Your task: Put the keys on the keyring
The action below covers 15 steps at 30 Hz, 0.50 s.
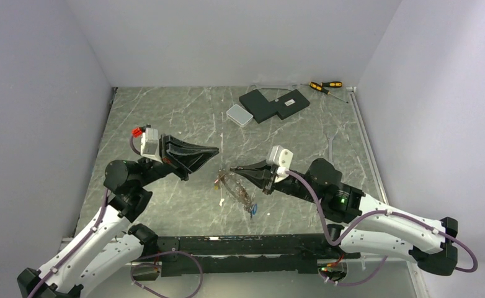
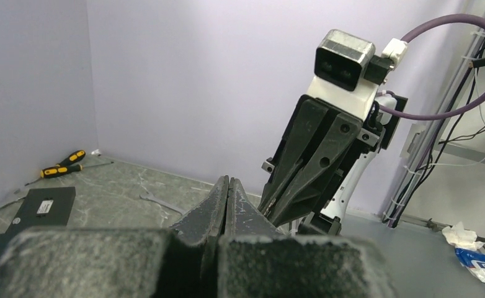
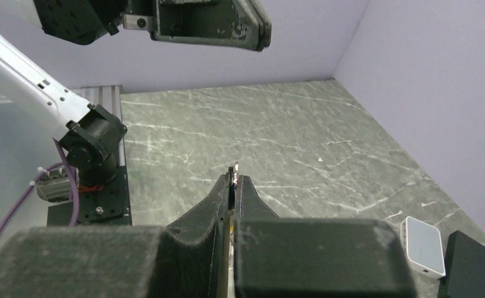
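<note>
**Top view.** The right claw [image 1: 235, 169] sits just right of the frame's centre, its tip pointing left. Directly under that tip a pale, glinting bundle slants toward the lower right. Its upper part looks like the keyring [image 1: 235, 189] and the lower end like the keys [image 1: 252, 210], 1 of them with a blue tag. At this size I cannot separate ring from keys, or tell whether the bundle hangs or lies on the table [image 1: 165, 112]. The left claw [image 1: 214, 151] is above and left of the bundle, near it but apart, with its tip aimed right at the other claw.

**Left wrist view.** The left claw [image 2: 227, 186] has its 2 fingers pressed flat together with nothing between them. The right claw [image 2: 268, 210] leans in from the upper right, its tip close beside the left one. The ring and keys are hidden here.

**Right wrist view.** The right claw [image 3: 232, 186] is clamped on a thin metal piece seen edge-on, at centre frame. It stands upright along the fingers and shows a reddish speck at its top. I take this for the keyring [image 3: 233, 177]. The left claw [image 3: 262, 28] hangs at the top edge, above and beyond it.

Judged from this, the right arm has the ring, and the empty left arm is farther from the keys.
</note>
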{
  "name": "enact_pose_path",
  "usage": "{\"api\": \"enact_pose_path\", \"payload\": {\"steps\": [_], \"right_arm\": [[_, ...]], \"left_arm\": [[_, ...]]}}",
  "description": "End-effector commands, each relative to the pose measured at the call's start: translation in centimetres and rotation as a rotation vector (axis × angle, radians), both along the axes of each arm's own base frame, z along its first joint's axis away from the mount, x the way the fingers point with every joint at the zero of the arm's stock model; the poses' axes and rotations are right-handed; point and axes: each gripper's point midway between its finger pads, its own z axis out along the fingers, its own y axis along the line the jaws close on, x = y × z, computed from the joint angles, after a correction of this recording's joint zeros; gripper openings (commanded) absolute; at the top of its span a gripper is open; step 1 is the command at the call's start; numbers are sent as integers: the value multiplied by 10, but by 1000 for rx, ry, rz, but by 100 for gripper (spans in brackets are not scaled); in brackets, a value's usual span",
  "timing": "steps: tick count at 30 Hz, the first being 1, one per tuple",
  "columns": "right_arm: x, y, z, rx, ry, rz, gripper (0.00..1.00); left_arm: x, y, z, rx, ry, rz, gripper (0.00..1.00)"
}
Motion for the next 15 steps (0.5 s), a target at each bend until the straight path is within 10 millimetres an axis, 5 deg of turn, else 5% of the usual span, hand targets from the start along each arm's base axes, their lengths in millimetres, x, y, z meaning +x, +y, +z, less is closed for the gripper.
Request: {"api": "enact_pose_path", "payload": {"steps": [1, 3, 9, 15], "right_arm": [[-5, -11, 65, 171, -88, 5, 0], [-3, -13, 71, 169, -97, -8, 0], [-1, -14, 83, 151, -111, -18, 0], [-3, -12, 93, 145, -120, -4, 0]], "left_arm": [[-4, 2, 5, 48, -24, 8, 0], [-8, 0, -3, 115, -16, -15, 6], [-26, 1, -21, 266, -42, -74, 54], [-39, 1, -37, 375, -80, -153, 60]]}}
